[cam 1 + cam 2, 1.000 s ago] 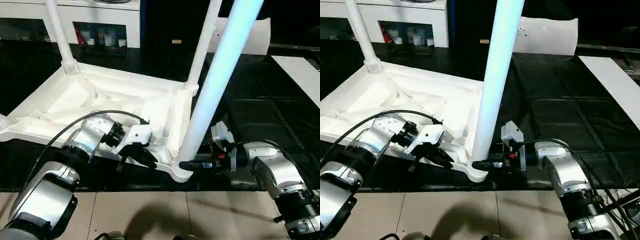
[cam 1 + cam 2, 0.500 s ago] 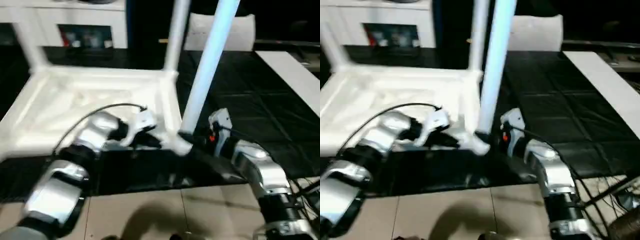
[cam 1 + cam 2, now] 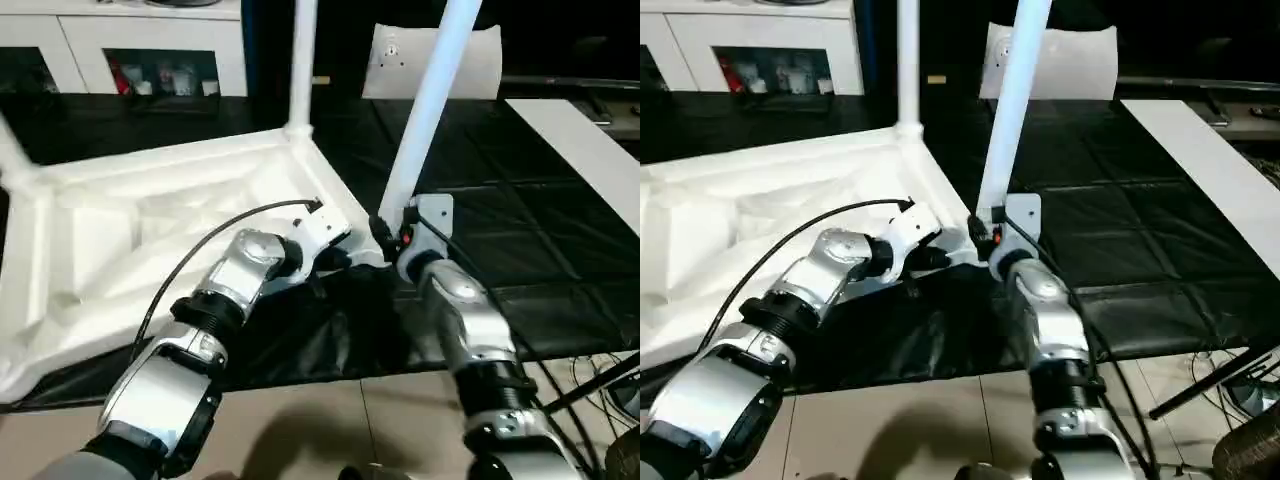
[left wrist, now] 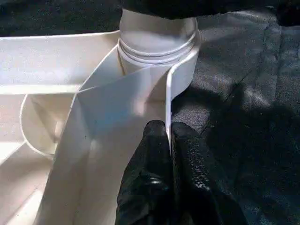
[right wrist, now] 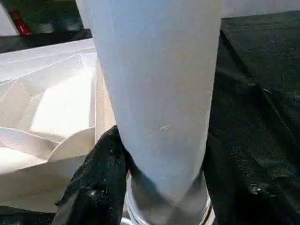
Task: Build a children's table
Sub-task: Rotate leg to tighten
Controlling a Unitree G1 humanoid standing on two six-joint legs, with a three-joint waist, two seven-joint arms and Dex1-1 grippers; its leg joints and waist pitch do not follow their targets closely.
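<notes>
both fingers grip — tabletop [image 3: 150, 210] rim, leg [image 3: 425, 110].

No text, label, brand, number or sign can be read anywhere in these views. The small items behind the cabinet [image 3: 150, 45] glass are too small and blurred to make out any lettering.
</notes>
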